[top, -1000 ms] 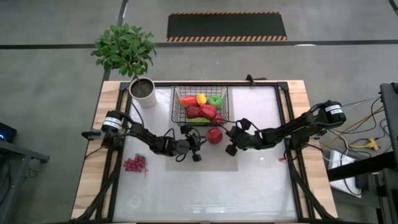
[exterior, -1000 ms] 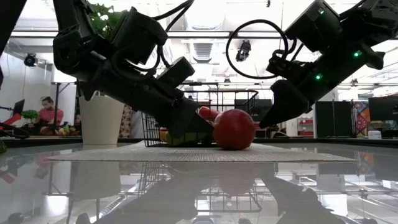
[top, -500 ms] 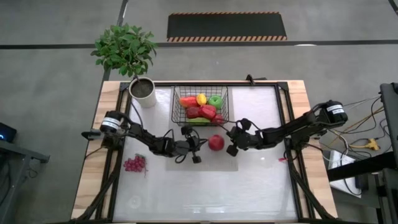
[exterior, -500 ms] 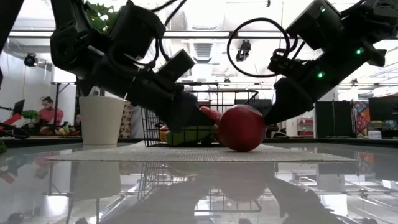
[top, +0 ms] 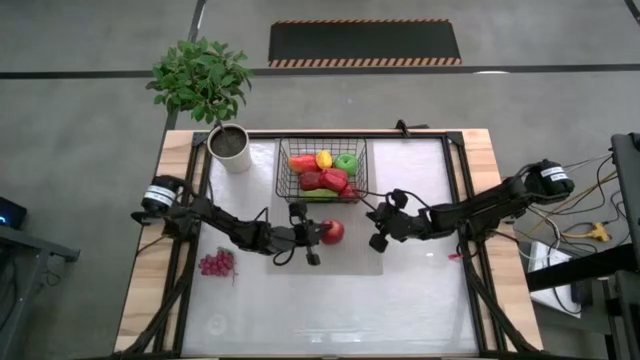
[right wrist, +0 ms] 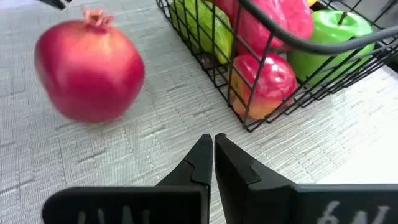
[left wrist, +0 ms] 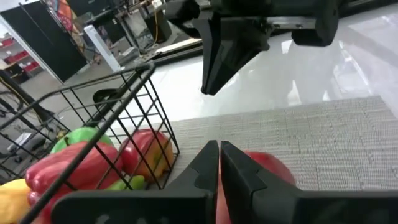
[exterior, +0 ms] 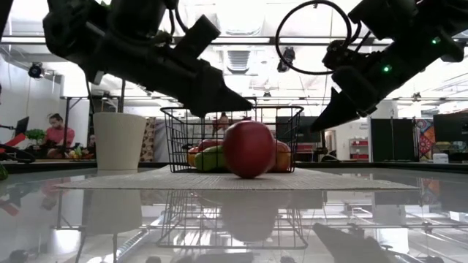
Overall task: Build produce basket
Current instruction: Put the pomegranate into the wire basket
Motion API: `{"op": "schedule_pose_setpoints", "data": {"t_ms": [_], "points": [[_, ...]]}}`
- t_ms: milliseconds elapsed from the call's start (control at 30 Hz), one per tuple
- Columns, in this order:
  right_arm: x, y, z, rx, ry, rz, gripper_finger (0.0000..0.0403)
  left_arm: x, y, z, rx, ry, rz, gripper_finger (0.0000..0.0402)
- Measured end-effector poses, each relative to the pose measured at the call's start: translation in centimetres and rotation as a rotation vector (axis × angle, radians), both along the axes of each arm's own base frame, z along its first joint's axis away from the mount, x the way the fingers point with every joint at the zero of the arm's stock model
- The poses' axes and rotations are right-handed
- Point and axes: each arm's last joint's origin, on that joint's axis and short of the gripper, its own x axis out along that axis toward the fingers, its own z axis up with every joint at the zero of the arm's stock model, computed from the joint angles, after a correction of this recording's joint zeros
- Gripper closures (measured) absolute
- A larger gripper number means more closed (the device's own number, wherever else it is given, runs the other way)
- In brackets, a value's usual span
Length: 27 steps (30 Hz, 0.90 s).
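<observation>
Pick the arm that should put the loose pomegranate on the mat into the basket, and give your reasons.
Left, probably. The left gripper, shut, sits right against the pomegranate, just in front of the basket. The right gripper, also shut, hangs farther from the fruit. Either must open first.

A: What blocks the way on the mat [top: 352, 255]?

B: A pomegranate [top: 332, 232] lies just in front of the basket [top: 283, 170], with the left gripper [top: 314, 232], fingers pressed together, right beside it. The right gripper [top: 373, 222], also closed, hangs off to the other side.

A: Any free passage?

B: Between pomegranate and right gripper the mat lies bare. The grapes [top: 216, 263] and plant pot [top: 231, 147] crowd only the left side.
</observation>
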Motion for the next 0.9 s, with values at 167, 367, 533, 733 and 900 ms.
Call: {"op": "schedule_pose_setpoints", "data": {"t_ms": [167, 367, 533, 733, 900], "points": [[-0.2, 0.0, -0.3, 0.015, 0.004, -0.011, 0.0394, -0.1, 0.0, -0.1, 0.0, 0.01, 0.0, 0.0401], [-0.3, 0.0, -0.4, 0.021, 0.006, -0.017, 0.0394, -0.3, 0.3, 0.7, -0.063, -0.019, 0.043, 0.0397], [-0.2, 0.0, -0.4, 0.022, -0.006, -0.016, 0.0394, -0.6, 0.5, -0.4, -0.118, 0.049, 0.055, 0.0356], [0.8, 0.3, 0.2, 0.019, -0.103, 0.052, 0.0394, -0.7, 0.3, -0.3, -0.117, 0.052, 0.046, 0.0321], [2.5, 1.0, -0.3, 0.006, -0.201, 0.186, 0.0394, -1.6, -0.4, 1.3, -0.072, 0.083, 0.007, 0.0318]]}}
